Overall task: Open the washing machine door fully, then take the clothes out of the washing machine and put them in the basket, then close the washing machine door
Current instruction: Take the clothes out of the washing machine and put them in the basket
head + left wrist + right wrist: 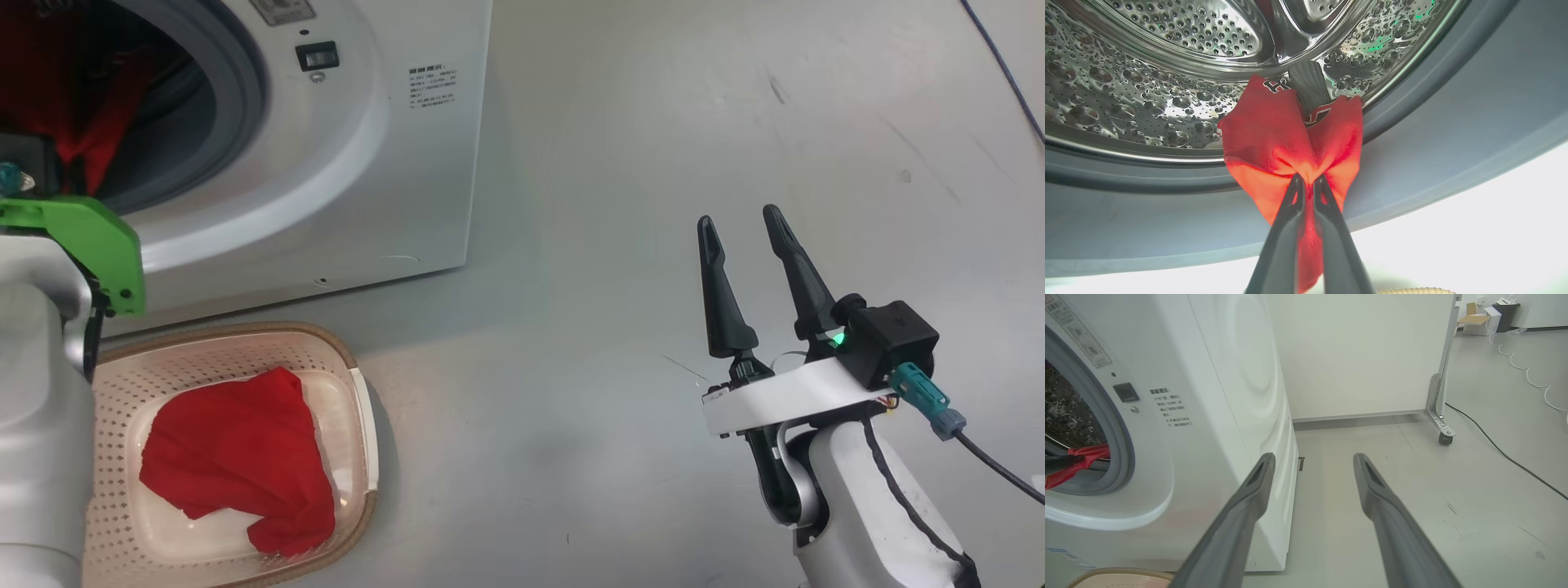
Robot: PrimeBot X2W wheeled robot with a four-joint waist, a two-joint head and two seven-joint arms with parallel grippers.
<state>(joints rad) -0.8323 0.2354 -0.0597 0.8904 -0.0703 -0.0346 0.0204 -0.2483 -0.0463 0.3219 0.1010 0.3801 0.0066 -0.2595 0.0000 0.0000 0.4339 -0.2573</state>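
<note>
The red jersey [1274, 134] hangs out of the steel drum [1167, 81] and over the grey gasket [1453, 122] of the washing machine [392, 163], its far end bunched round a grey rib [1310, 85] of the drum. That is where I expect trouble: if the cloth catches on the rib or drags on the gasket lip as I pull, I judge that my narrow bite on one small fold could slip and drop the jersey back inside. The loose tail below my fingers could also swing wide and land on the floor [571, 408] rather than in the basket [106, 384], which sits just in front of the machine below the opening, with a second red jersey [237, 457] lying in it. My left gripper [1306, 179] is clamped nearly closed on the gathered fold, red cloth squeezed between both fingers. My right gripper [739, 216] hangs spread wide and empty over bare floor, well apart from the machine.
</note>
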